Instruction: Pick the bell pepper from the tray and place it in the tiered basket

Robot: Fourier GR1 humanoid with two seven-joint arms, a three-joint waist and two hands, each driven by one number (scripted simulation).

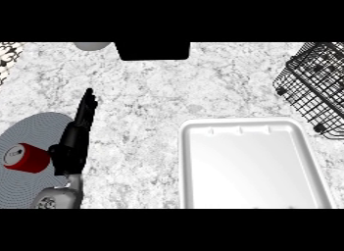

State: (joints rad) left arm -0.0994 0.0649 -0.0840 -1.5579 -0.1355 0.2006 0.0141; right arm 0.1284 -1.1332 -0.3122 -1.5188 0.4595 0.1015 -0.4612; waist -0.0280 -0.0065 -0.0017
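Left hand: you saw your left hand [79,128] near the table's left edge, its fingers [87,102] straight and together, pointing toward the far edge and holding nothing.
Right hand: it showed nowhere in the head view.
Tray: the white tray [252,128] lay toward the near right of the table [160,88], and you saw only its bare floor.
Bell pepper: you could not find it in the tray or anywhere on the table.
Tiered basket: the black wire basket [326,83] stood at the far right corner, just beyond the tray's far right corner.
Can: a red can [24,158] stood on a grey round mat [22,132] at the near left, just beside your left wrist.
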